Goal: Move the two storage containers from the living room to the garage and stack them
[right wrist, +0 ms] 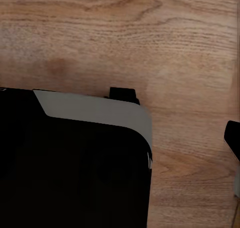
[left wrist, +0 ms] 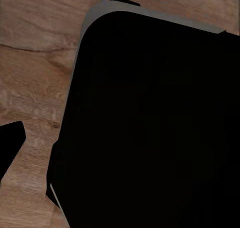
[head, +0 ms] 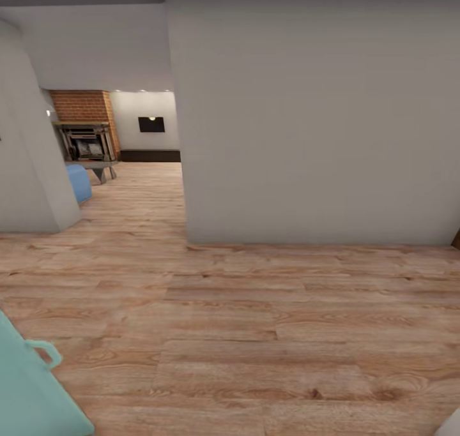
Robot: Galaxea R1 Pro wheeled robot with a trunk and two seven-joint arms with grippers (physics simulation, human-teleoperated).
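Straight ahead in the head view, a broad white wall rises from the light wood plank floor. Past its left edge the living room opens, with a brick chimney above a dark fireplace, then a blue seat. Nearest, a teal object sits low left. Both wrist views show a black body over planks; how the fingers stand, I cannot tell.

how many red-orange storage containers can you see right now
0. The head view shows wood plank floor, a white wall and a distant brick fireplace; containers may sit hidden behind the wall.
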